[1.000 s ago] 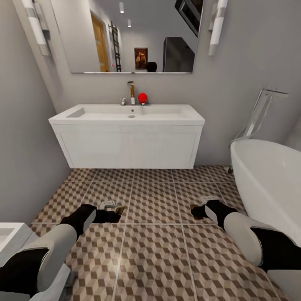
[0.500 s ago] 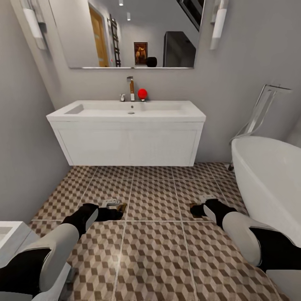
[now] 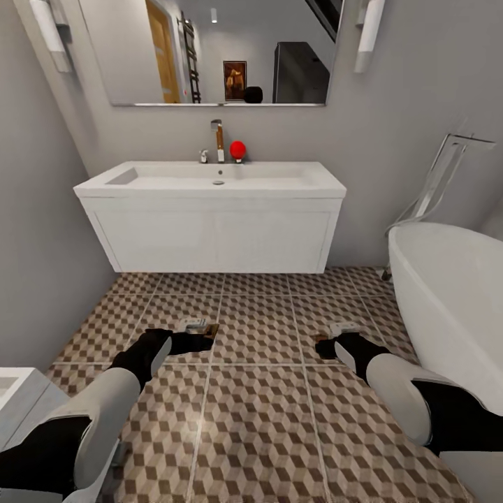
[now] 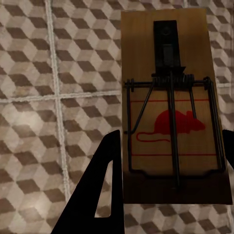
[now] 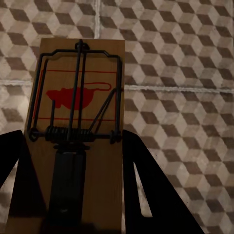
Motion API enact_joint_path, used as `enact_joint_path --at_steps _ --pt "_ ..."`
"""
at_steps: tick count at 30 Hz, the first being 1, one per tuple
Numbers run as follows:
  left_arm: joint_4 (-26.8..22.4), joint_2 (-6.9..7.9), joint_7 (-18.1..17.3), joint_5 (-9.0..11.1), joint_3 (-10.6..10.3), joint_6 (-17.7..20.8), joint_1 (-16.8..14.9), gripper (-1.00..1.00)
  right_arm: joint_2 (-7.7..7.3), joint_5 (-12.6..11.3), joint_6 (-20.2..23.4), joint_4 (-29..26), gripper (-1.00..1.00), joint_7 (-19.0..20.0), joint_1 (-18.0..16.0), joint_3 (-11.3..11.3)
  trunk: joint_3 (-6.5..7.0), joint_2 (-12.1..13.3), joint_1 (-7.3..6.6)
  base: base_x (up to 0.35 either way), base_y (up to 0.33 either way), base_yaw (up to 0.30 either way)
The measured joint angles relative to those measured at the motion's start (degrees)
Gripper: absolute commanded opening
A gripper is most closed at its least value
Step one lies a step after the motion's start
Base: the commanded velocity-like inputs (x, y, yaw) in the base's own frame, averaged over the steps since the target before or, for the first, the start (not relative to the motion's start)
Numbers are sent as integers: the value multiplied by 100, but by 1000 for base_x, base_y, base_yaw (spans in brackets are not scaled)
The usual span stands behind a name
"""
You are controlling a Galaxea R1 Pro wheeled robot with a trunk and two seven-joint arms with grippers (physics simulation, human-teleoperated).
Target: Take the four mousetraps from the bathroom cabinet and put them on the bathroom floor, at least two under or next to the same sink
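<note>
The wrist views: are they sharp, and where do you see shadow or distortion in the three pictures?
Left wrist view: sharp, the mousetrap casts a dark shadow along its edges onto the floor. Right wrist view: also sharp, the end of the mousetrap nearest the camera is dim. Head view: wide-angle, the walls lean outward, the sink looks evenly lit, with no glare.

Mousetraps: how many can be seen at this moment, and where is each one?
2. One mousetrap sits between the left gripper's fingers, the other mousetrap between the right gripper's fingers, both above the tiled floor before the sink. More may lie out of view.
</note>
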Motion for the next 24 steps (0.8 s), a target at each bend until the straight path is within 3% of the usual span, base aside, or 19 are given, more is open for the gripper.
enact_joint_path --at_steps 7,15,24 --pt "-277 13 5 3 -7 360 -7 -100 249 1 -139 -6 -100 -134 -1 4 -66 0 0 0 0 0" --pt "-361 64 12 5 -1 489 -8 -100 522 3 -279 -113 -100 -372 -1 10 -142 0 0 0 0 0" --pt "-363 71 10 5 0 511 -8 -100 595 17 -406 -284 -100 -537 0 22 -227 0 0 0 0 0"
